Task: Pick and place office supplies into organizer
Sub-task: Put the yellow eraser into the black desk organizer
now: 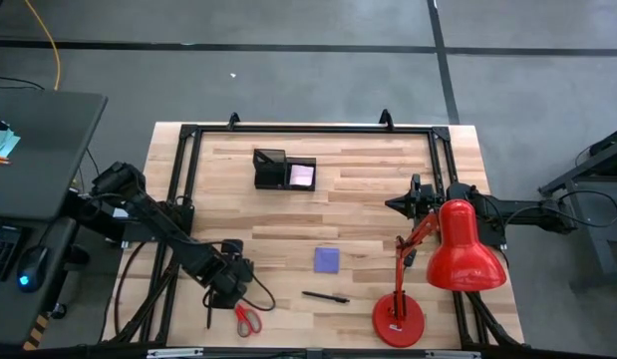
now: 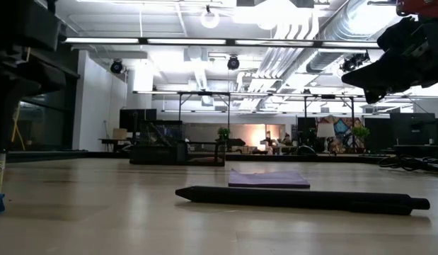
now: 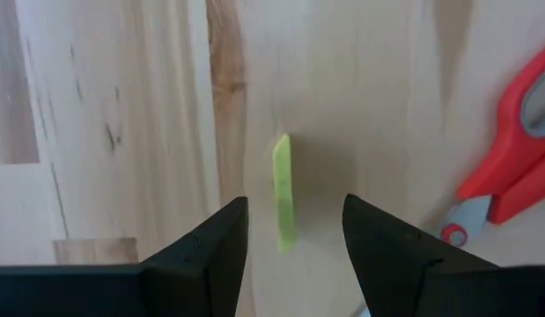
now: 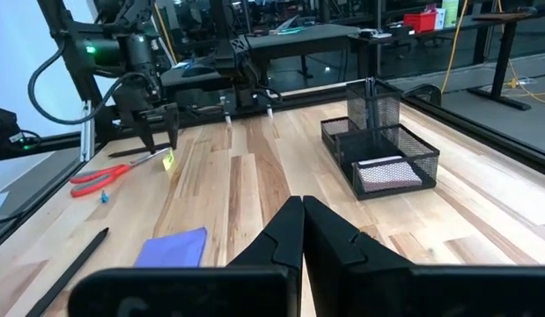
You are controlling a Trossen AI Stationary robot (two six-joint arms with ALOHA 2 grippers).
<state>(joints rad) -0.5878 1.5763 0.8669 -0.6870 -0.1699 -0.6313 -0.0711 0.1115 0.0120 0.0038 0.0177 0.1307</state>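
My left gripper (image 3: 294,233) is open near the table's near-left part (image 1: 224,284), fingers pointing down. A thin yellow-green piece (image 3: 283,189) stands on the wood between the fingers, apart from both; it also shows as the yellowish piece (image 4: 169,161) under that gripper. Red-handled scissors (image 1: 248,319) lie just beside it. A dark pen (image 1: 325,296) and a purple note pad (image 1: 327,259) lie mid-table. The black mesh organizer (image 1: 284,170) stands toward the far edge with a pink pad (image 1: 302,176) inside. My right gripper (image 4: 300,224) is shut and waits at the right (image 1: 400,204).
A large red desk lamp (image 1: 458,254) stands on its round base (image 1: 398,321) at the near right, between my right arm and the pen. A black metal frame (image 1: 308,130) runs along the table's far and side edges. Bare wood (image 1: 368,214) lies between pad and organizer.
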